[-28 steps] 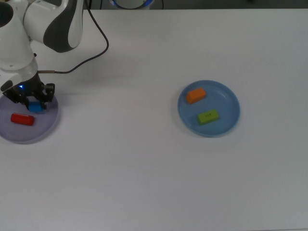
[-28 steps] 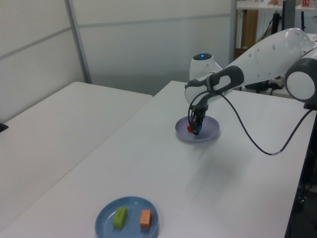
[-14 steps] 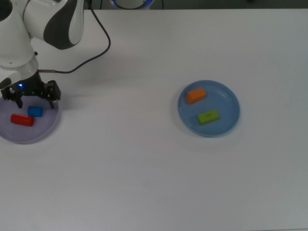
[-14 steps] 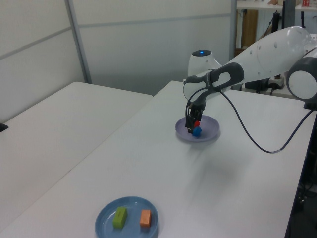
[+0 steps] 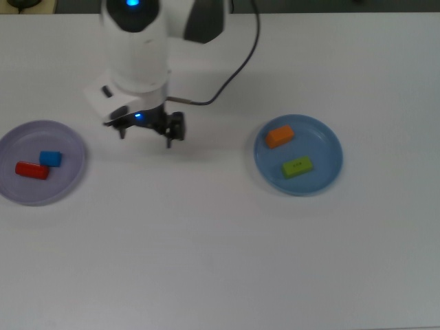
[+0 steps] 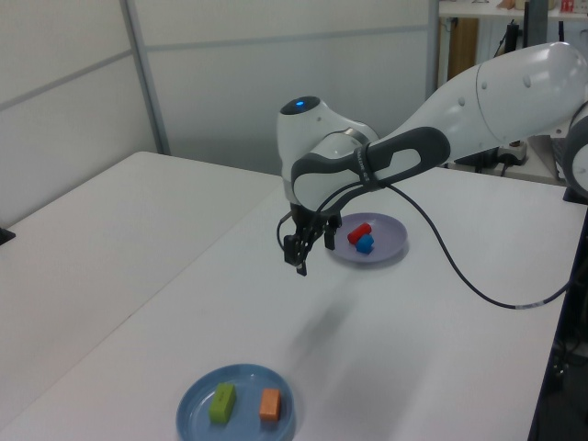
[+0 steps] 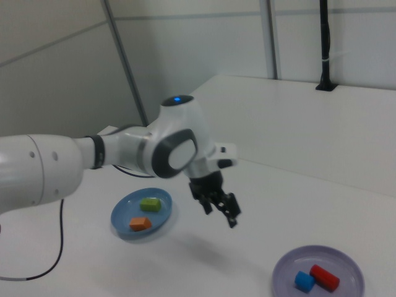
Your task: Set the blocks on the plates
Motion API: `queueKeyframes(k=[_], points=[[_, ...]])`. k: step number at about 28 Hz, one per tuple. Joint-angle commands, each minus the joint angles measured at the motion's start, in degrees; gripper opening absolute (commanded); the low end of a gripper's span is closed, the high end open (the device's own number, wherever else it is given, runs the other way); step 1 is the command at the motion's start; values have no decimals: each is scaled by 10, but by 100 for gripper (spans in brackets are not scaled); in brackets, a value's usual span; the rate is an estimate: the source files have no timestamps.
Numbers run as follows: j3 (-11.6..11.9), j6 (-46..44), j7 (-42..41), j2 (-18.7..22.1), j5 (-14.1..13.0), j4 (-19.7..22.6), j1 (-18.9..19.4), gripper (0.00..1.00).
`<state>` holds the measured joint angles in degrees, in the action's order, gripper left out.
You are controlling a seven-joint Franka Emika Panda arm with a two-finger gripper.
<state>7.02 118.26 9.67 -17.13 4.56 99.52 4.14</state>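
The blocks are all on plates: the blue cube (image 5: 50,159) and red cylinder (image 5: 31,170) on the lavender plate (image 5: 69,183) near the table's (image 5: 206,261) left edge in the top view, the orange brick (image 5: 280,136) and green brick (image 5: 297,167) on the blue plate (image 5: 328,137). The gripper (image 5: 146,135) hangs between the plates, jaws spread and holding nothing.

bare table (image 5: 206,234) between both plates (image 5: 75,180) (image 5: 264,172)

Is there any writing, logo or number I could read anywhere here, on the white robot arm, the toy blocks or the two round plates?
No readable text in any view.
Lime-green brick on the medium blue plate: a dark mark on top, too small to read.
White robot arm: only a glowing blue light, no lettering visible.
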Motion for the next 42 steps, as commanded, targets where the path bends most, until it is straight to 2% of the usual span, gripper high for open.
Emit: queueKeyframes(k=[1,2,4,8,11,14,21,34,42], points=[[-15,-95,41,15,11,-49,-7,100],[-17,-141,34,16,10,-69,-6,100],[-19,-171,24,24,6,-83,-7,100],[-18,-185,-5,63,-6,-86,-7,100],[-19,-198,-3,77,-13,-93,-6,100],[-19,-230,-3,86,-5,-114,-1,100],[-18,-243,-5,89,-13,-151,-1,100],[-17,-245,-34,126,-12,-160,-1,100],[-15,-256,-47,128,-13,-160,-2,100]])
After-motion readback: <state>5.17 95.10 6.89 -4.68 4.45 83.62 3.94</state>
